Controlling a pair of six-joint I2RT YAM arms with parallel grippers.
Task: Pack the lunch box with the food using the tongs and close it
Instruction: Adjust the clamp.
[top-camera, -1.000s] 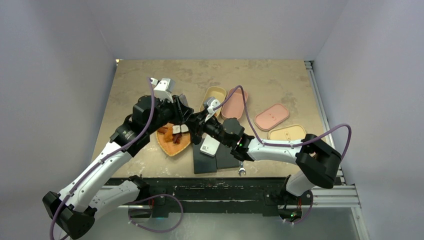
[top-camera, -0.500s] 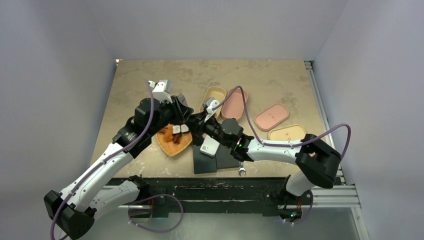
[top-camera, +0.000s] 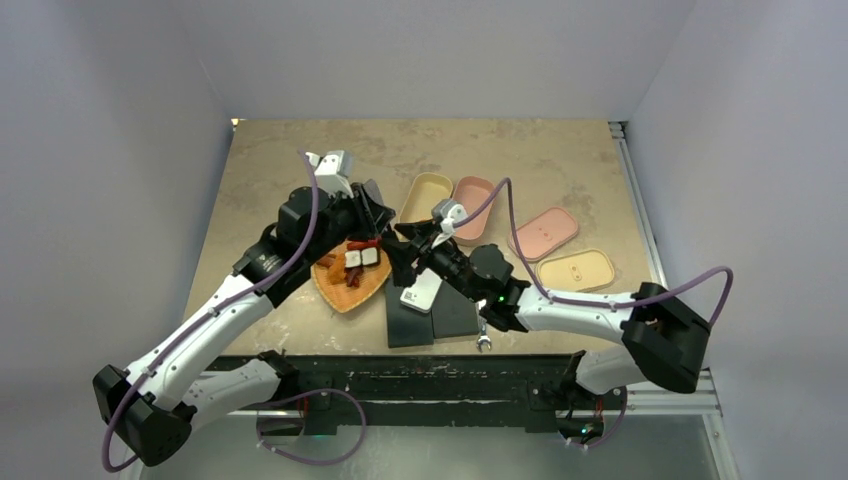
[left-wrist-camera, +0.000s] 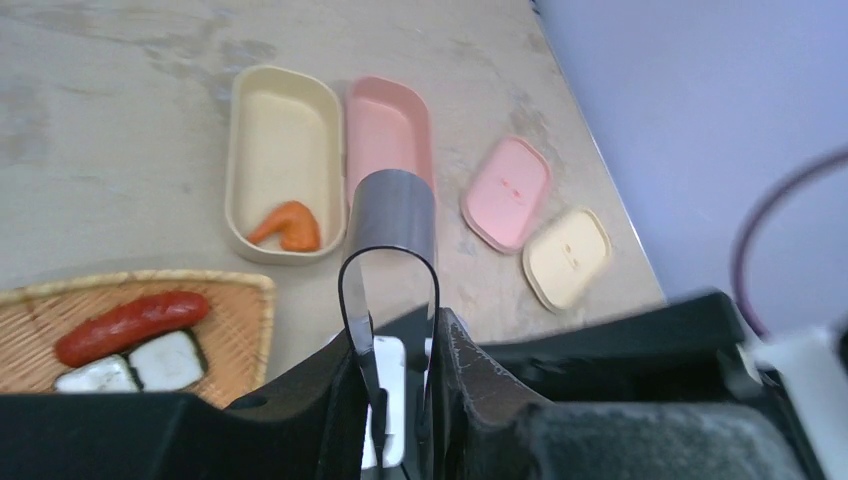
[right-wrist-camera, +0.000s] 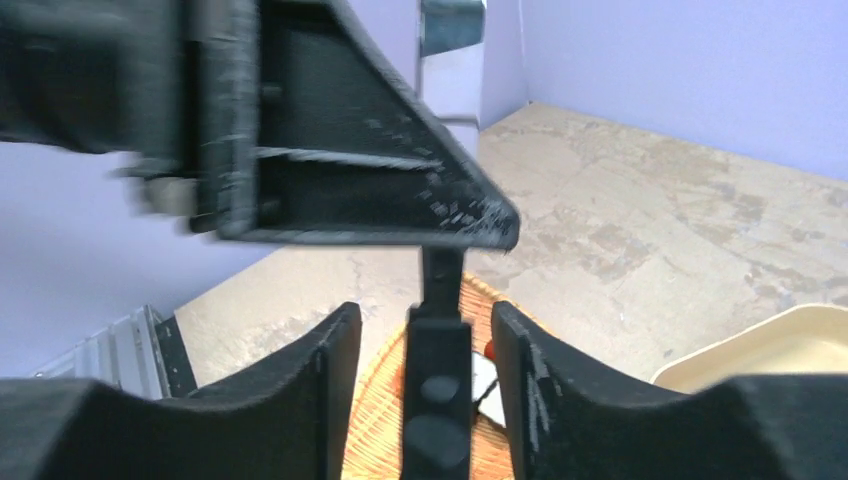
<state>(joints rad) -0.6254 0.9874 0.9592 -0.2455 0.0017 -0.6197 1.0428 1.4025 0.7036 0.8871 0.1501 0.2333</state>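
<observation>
My left gripper (left-wrist-camera: 400, 335) is shut on the tongs (left-wrist-camera: 392, 205), whose looped metal end sticks up past the fingers. It hovers over the back edge of the woven basket (top-camera: 340, 292). My right gripper (right-wrist-camera: 422, 318) faces it, open. The tongs' black tip (right-wrist-camera: 436, 365) stands between its fingers with a gap on each side. In the basket lie a red sausage (left-wrist-camera: 130, 325) and black-and-white rice pieces (left-wrist-camera: 135, 365). An orange piece of food (left-wrist-camera: 288, 226) lies in the cream lunch box (left-wrist-camera: 245, 120). The pink lunch box (left-wrist-camera: 390, 125) beside it holds nothing.
A pink lid (top-camera: 543, 233) and a cream lid (top-camera: 574, 270) lie on the table to the right. A dark block (top-camera: 445, 318) with a white item (top-camera: 420, 292) on it sits by the near edge. A small silver wrench (top-camera: 483, 343) lies beside it.
My right gripper's jaws have widened off the tongs' tip, and its arm has moved only slightly to the right. The left gripper has barely moved with the tongs.
</observation>
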